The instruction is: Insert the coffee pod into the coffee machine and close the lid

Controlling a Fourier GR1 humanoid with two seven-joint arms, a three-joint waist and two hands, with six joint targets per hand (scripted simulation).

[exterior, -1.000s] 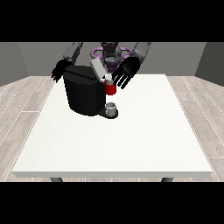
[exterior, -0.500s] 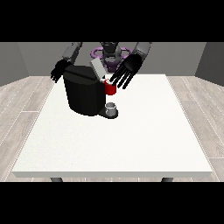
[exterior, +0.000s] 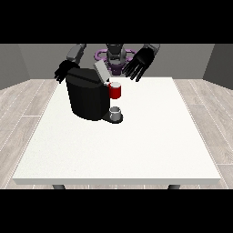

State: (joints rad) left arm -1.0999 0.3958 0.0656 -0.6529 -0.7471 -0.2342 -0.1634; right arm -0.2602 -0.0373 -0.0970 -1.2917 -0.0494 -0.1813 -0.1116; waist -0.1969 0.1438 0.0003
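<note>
One coffee machine (exterior: 86,98), one red thing at the machine (exterior: 115,91), one small grey thing (exterior: 116,111), two black hands, one white table (exterior: 136,150).

Left to right: the hand at the view's left (exterior: 62,73) is sitting behind the machine's far-left top corner, partly hidden by the body; its fingers are pointing down. The black machine is standing on the far-left part of the table, with its grey lid (exterior: 101,71) tilting up and open at the top right. The red thing is sticking out of the machine's right side, just under the lid. Below it the grey thing is resting upright on the machine's base plate; cannot tell if it is the pod. The hand at the view's right (exterior: 139,66) is hovering above the far edge, right of the lid, fingers spread apart and pointing down, holding nothing.

Near half and right side of the table are offering wide room; the machine is standing a little in from the left edge.
</note>
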